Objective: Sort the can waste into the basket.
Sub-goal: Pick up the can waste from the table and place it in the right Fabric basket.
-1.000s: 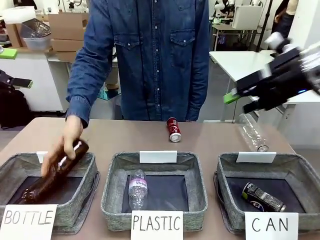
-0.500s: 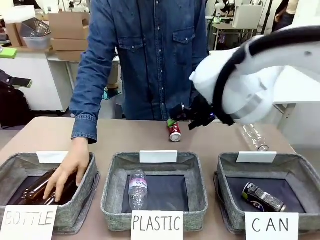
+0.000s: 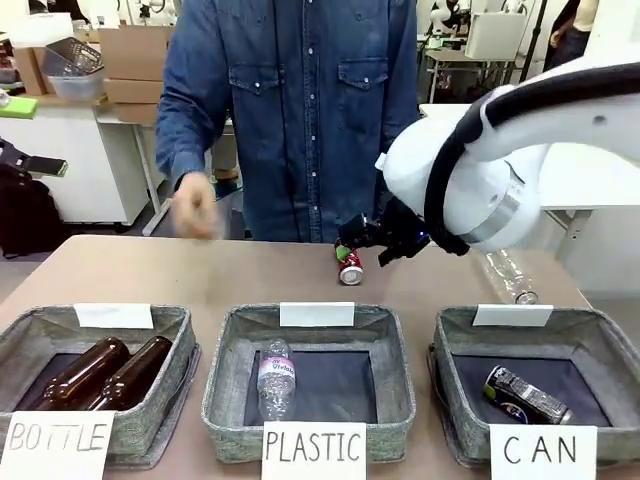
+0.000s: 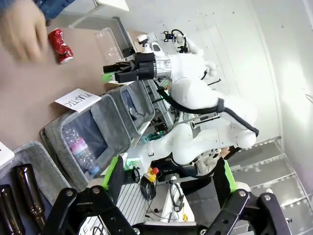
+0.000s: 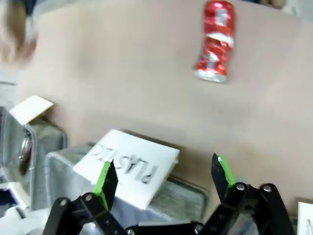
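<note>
The red can (image 3: 349, 266), a small dented metal cylinder with white lettering, lies on its side on the smooth brown tabletop (image 3: 240, 270) at upper centre of the front view, outside every basket. The right gripper (image 5: 164, 169) hovers near it, its black fingers with green pads spread apart and nothing between them. The dark can (image 3: 527, 396), crumpled, with white and blue print, lies on the dark lining of the grey fabric rectangular basket (image 3: 612, 345) at lower right, behind its white card (image 3: 541, 450) handwritten "CAN". The left gripper (image 4: 171, 169) is likewise spread wide and empty.
</note>
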`<action>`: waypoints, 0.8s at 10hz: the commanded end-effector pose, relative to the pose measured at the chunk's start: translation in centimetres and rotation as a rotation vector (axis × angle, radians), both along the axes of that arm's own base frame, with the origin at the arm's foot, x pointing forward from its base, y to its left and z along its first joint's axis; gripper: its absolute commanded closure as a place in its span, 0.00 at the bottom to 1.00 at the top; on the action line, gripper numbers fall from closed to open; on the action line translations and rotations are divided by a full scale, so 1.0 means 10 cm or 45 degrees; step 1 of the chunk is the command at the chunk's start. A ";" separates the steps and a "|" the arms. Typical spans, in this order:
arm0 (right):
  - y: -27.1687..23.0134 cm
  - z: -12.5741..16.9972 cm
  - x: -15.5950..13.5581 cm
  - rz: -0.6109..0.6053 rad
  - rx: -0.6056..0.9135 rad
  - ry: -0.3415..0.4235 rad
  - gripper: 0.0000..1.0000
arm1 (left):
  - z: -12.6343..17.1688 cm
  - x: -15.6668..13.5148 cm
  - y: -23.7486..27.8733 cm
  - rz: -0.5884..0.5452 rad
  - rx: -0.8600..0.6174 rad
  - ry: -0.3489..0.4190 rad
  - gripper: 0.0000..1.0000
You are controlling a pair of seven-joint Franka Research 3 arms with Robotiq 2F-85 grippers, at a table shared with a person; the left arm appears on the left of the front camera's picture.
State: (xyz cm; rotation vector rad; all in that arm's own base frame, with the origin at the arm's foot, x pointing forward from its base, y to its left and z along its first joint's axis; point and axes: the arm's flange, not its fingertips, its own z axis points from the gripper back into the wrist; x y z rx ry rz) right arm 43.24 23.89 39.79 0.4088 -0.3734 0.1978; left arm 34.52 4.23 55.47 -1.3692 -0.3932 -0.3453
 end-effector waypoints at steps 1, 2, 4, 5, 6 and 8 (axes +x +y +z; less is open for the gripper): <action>0.21 -0.05 0.49 -0.118 -0.219 0.084 0.00 | 0.04 -0.01 -0.01 0.002 -0.029 0.003 0.04; 0.28 -0.12 0.68 -0.166 -0.283 0.078 0.00 | 0.04 -0.01 -0.01 0.002 -0.029 0.003 0.04; 0.43 -0.28 0.99 -0.166 -0.289 0.123 0.00 | 0.04 -0.01 -0.01 0.002 -0.029 0.003 0.04; 0.50 -0.37 1.13 -0.159 -0.262 0.132 0.00 | 0.04 -0.01 -0.01 0.002 -0.029 0.003 0.04; 0.56 -0.44 1.26 -0.156 -0.257 0.155 0.00 | 0.04 -0.01 -0.01 0.002 -0.029 0.003 0.04; 0.69 -0.57 1.48 -0.160 -0.279 0.187 0.00 | 0.04 -0.01 -0.01 0.002 -0.029 0.003 0.04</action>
